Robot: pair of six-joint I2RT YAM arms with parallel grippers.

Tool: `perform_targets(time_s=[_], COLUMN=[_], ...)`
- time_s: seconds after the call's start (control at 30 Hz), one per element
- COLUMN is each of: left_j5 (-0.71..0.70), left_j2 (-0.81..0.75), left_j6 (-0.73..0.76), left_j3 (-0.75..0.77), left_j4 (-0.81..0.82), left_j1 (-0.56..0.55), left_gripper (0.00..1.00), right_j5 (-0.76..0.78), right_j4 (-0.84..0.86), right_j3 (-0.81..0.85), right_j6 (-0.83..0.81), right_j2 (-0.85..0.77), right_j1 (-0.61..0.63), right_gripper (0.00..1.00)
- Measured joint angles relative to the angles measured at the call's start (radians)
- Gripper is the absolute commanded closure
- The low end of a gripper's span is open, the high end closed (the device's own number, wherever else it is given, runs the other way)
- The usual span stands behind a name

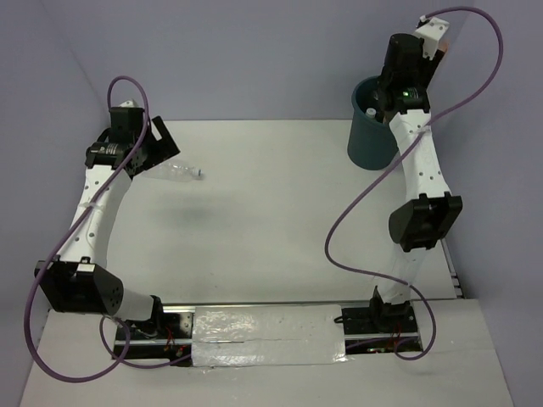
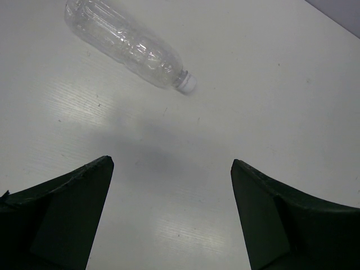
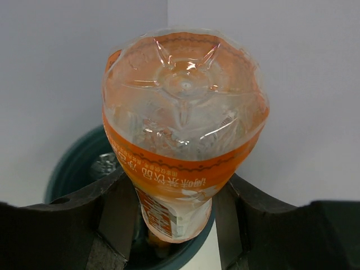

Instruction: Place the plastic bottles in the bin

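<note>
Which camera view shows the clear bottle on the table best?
The left wrist view: the clear bottle lies close and sharp there, almost whole in frame. The top view shows the bottle only small and faint. The right wrist view does not show it.

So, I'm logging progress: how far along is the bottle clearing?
Done: something already lies inside the bin, too hidden to count. In hand: the right hand holds an orange bottle over the bin. Left: one clear bottle lies on the table before the open left hand.
</note>
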Motion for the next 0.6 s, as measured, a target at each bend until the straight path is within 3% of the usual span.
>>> perform_targets(time_s=[0.13, 0.2, 0.23, 0.3, 0.37, 0.6], left_j5=[0.001, 0.001, 0.001, 0.001, 0.002, 0.003], left_j2=[0.008, 0.011, 0.013, 0.018, 0.024, 0.049], left_j6=[-0.001, -0.002, -0.004, -0.009, -0.02, -0.028], left_j3=[0.0, 0.0, 0.0, 0.0, 0.0, 0.0], left_j4=[0.005, 0.006, 0.006, 0.007, 0.007, 0.017], left_j1=[0.0, 0.0, 0.0, 0.0, 0.0, 0.0], left_gripper=[0.01, 0.01, 0.01, 0.0, 0.01, 0.01], right_j5=[-0.046, -0.063, -0.069, -0.089, -0.112, -0.198], right_j4=[-0.075, -0.084, -0.086, -0.09, -0.101, -0.12], right_j3=[0.024, 0.001, -0.012, -0.022, -0.023, -0.021], right_j6=[0.062, 0.087, 0.096, 0.113, 0.127, 0.171], right_j2=[0.077, 0.081, 0.081, 0.081, 0.082, 0.065], right_j1=[-0.057, -0.075, -0.079, -0.08, -0.079, -0.075], right_gripper=[0.46, 0.32, 0.2, 0.11, 0.06, 0.03])
